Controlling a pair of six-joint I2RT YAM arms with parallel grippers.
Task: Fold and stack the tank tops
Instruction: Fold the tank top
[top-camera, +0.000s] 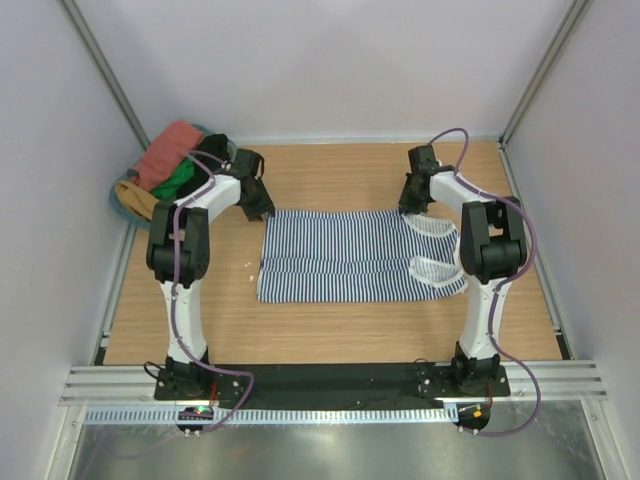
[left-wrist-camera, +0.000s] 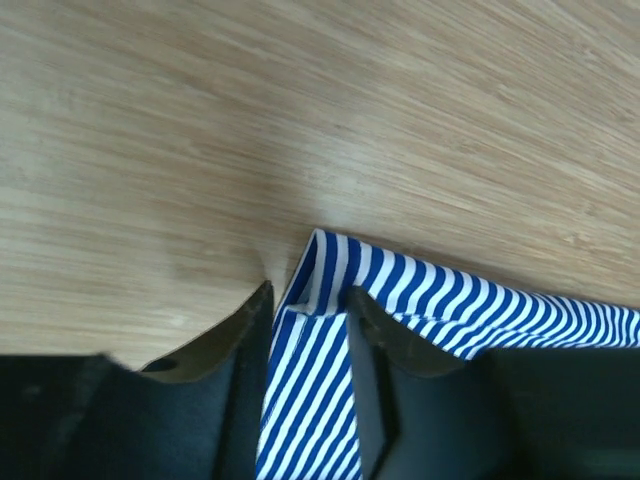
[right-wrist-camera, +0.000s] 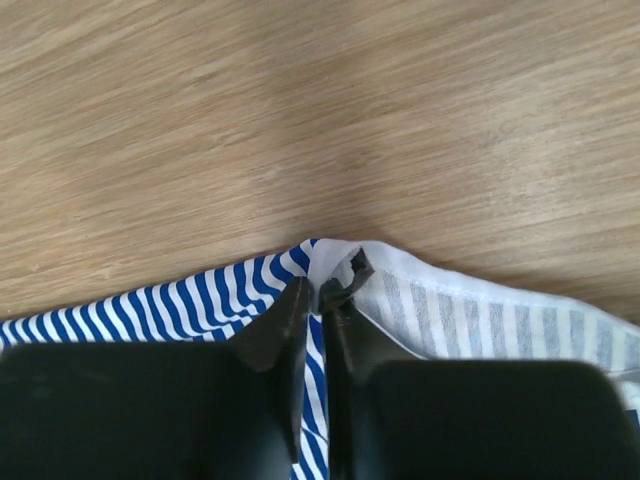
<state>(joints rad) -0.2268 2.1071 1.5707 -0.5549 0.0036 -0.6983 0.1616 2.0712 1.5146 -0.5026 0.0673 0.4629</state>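
Clenched, the right gripper (right-wrist-camera: 318, 285) pinched the far strap-end corner of the striped tank top (top-camera: 340, 255), its jaws almost together with cloth between them. Across the garment, the left gripper (left-wrist-camera: 308, 295) straddled the far hem corner, stripes filling the gap between its jaws; whether it truly gripped could not be told. That top lay spread flat mid-table (top-camera: 330, 180), straps towards the right arm. At the far left corner sat a heap of clothes (top-camera: 170, 165)
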